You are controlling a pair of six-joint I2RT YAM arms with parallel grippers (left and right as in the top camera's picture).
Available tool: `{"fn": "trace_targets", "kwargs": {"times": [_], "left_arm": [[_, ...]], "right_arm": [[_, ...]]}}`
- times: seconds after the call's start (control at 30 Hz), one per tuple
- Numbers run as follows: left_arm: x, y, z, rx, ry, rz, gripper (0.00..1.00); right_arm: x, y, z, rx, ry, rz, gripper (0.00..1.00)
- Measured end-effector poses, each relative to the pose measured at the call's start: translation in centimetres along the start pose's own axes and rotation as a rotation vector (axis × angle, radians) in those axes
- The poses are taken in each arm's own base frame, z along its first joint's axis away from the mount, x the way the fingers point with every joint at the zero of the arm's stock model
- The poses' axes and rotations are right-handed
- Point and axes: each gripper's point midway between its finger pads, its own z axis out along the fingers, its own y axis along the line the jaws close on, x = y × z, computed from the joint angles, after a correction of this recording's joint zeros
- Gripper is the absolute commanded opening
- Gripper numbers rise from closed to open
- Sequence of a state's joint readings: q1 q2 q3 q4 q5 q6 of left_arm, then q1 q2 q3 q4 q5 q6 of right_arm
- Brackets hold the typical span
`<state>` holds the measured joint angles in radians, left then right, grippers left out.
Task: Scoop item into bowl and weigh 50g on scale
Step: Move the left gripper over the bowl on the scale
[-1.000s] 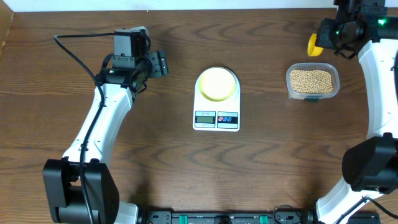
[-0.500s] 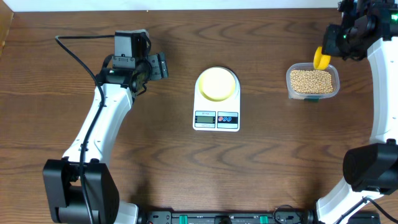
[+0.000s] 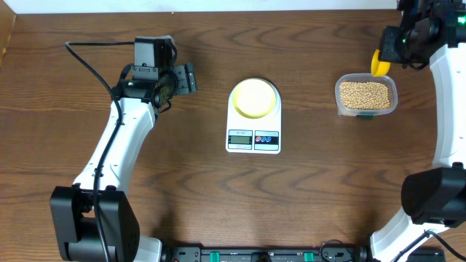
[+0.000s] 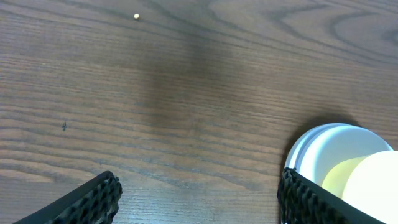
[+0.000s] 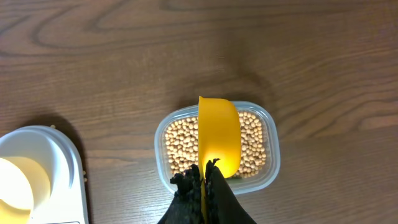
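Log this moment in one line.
right gripper: shut on scoop over beans in tub | left gripper: open, empty | bowl: on scale, empty

Nothing here can be read: no text, brand or number. The scale point(image 3: 253, 116) at the middle of the tabletop point(image 3: 189, 189) has a small grey display point(image 3: 239, 138) on the left of its near edge. Whatever the display shows is too small to make out from overhead. Just to the right of it, the three round buttons point(image 3: 266, 138) sit on a panel with tiny markings, blurred beyond reading. Both wrist views catch only a corner of the scale, with no writing on the part that shows.
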<state>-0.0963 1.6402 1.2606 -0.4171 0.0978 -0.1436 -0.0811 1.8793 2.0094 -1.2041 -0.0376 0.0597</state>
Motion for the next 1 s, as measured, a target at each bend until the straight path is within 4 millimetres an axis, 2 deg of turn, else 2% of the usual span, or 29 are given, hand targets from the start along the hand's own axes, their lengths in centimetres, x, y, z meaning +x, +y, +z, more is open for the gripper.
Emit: {"fn": "trace_targets", "kwargs": {"times": [0.2, 0.33, 0.5, 0.63, 0.83, 1.0], "left_arm": [[0.3, 0.1, 0.0, -0.002, 0.012, 0.003, 0.83], [1.5, -0.8, 0.0, 0.011, 0.057, 0.029, 0.82], [3.7, -7.5, -0.2, 0.073, 0.071, 0.229, 0.82], [5.2, -11.0, -0.7, 0.078, 0.064, 0.344, 0.82], [6.4, -13.2, -1.2, 0.079, 0.063, 0.412, 0.82], [7.9, -14.1, -1.6, 0.083, 0.098, 0.451, 0.82]], "right_arm": [[-0.3, 0.9, 0.0, -0.014, -0.012, -0.016, 0.01], [-0.8, 0.9, 0.0, -0.017, -0.032, -0.016, 0.01], [-1.1, 1.0, 0.0, -0.018, -0.045, -0.017, 0.01], [-1.1, 1.1, 0.0, -0.02, -0.045, -0.02, 0.01], [-0.7, 1.2, 0.0, -0.02, -0.029, -0.021, 0.01], [-0.2, 1.2, 0.0, -0.019, -0.011, -0.021, 0.01]]}}
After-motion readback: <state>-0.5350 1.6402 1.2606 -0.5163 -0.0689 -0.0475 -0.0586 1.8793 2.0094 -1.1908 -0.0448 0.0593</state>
